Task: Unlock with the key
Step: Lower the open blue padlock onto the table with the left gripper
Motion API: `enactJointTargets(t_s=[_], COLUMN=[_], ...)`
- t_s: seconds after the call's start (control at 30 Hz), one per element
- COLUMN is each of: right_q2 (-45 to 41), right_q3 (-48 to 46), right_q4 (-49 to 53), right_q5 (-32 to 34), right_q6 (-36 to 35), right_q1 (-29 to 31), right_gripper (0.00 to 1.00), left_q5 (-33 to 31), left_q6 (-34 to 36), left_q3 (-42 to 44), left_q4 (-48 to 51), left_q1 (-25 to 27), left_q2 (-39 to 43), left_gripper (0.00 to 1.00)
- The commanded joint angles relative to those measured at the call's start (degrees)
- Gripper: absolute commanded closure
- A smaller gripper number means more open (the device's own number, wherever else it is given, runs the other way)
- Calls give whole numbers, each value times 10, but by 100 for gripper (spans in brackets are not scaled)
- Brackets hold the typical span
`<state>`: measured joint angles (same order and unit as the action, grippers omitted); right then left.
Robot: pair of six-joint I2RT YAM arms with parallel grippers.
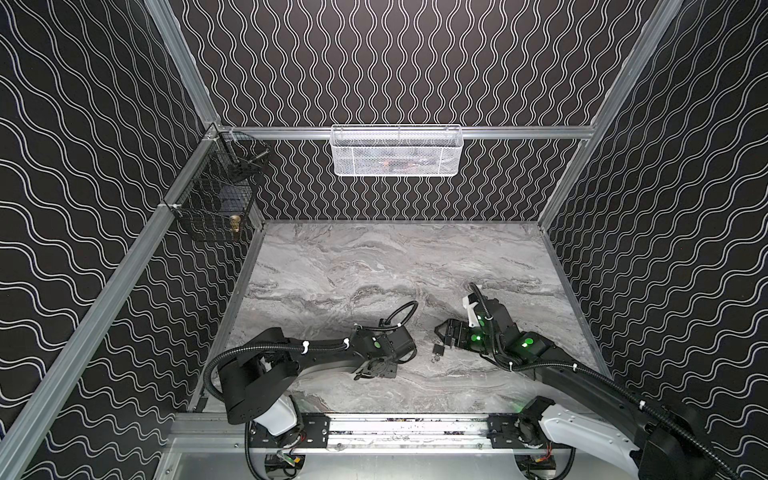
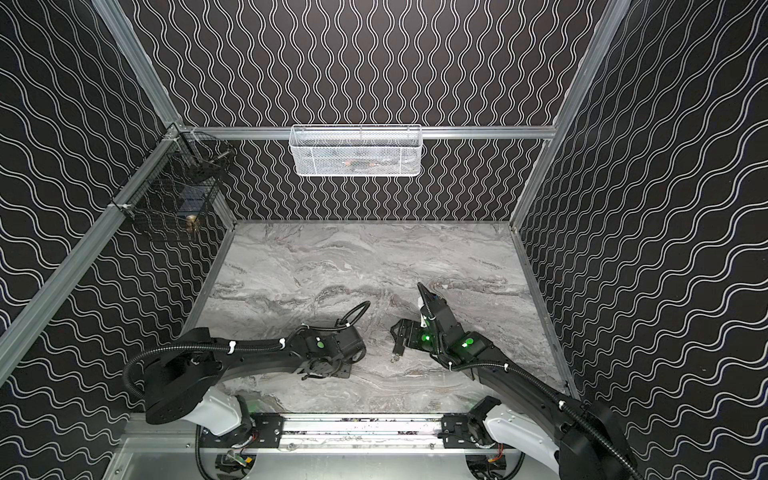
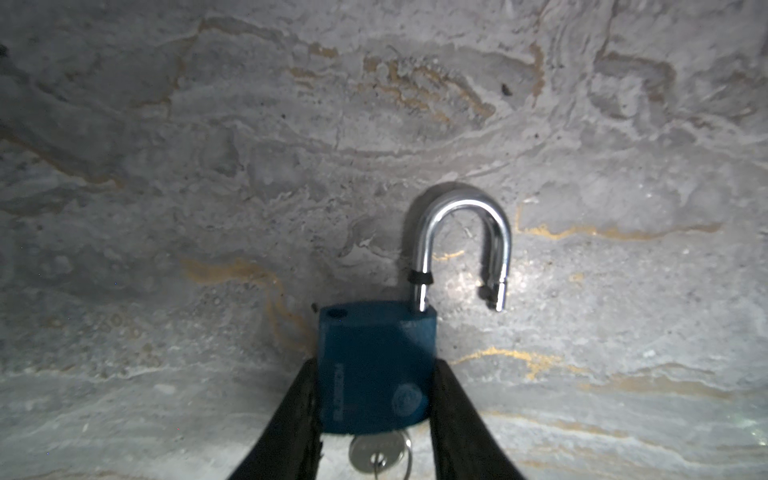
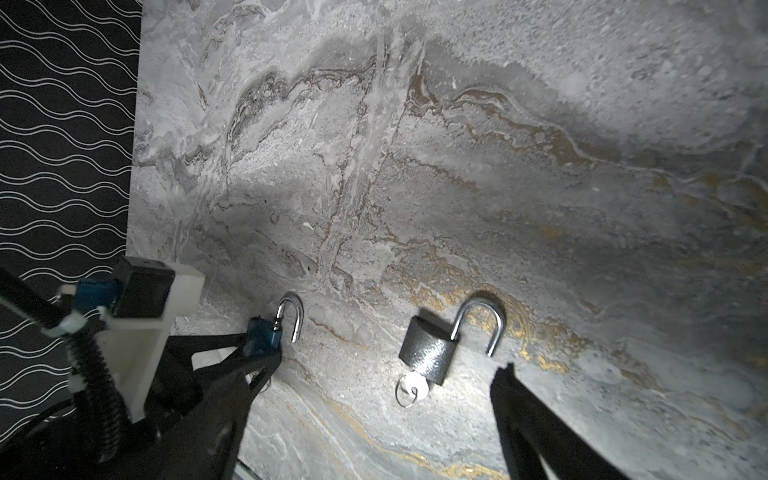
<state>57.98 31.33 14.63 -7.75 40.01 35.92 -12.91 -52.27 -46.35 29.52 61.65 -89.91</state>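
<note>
In the left wrist view my left gripper (image 3: 374, 365) is shut on the body of a blue padlock (image 3: 374, 365). Its chrome shackle (image 3: 461, 249) is swung open, and a silver key (image 3: 376, 453) sits in the keyhole. In both top views that gripper (image 1: 368, 372) lies low on the marble table, hiding the blue padlock. A dark grey padlock (image 4: 430, 353) lies flat on the table (image 1: 437, 351), shackle open, with a key (image 4: 411, 386) in it. My right gripper (image 4: 382, 368) hangs open just short of it (image 1: 445, 334), holding nothing.
A white mesh basket (image 1: 396, 149) hangs on the back rail. A black wire basket (image 1: 216, 199) holding a brass item is fixed to the left wall. Patterned walls close in three sides of the table (image 1: 374, 266). A metal rail (image 1: 407, 428) runs along the front.
</note>
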Motion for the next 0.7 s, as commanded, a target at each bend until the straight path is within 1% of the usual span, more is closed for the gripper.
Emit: enactJointTargets(t_s=[0.0, 0.2, 0.33, 0.47, 0.5, 0.53, 0.57, 0.67], right_q2=[3, 3, -2, -8, -9, -10, -12, -14], right_q3=[-3, -7, -7, -10, -11, -13, -15, -18], right_q4=[-22, -24, -19, -15, -16, -17, -18, -22], right_q5=[-3, -6, -5, -4, -5, -6, -7, -11], right_q6=[2, -1, -6, -8, -7, -7, -7, -5], right_q1=[-2, -6, -9, -12, -14, -15, -16, -18], right_gripper=[8, 8, 8, 8, 8, 8, 8, 8], left_q5=[8, 2, 9, 13, 11, 10, 7, 6], left_q6=[2, 10, 14, 18, 20, 20, 20, 17], left_q3=[1, -6, -8, -12, -15, -18, -19, -14], left_q4=[3, 11, 9, 12, 16, 19, 20, 12], left_q1=[1, 1, 1, 1, 1, 1, 1, 0], left_q2=[-10, -24, -37, -46, -48, -49, -49, -45], left_gripper=[62, 47, 29, 27, 25, 17, 13, 13])
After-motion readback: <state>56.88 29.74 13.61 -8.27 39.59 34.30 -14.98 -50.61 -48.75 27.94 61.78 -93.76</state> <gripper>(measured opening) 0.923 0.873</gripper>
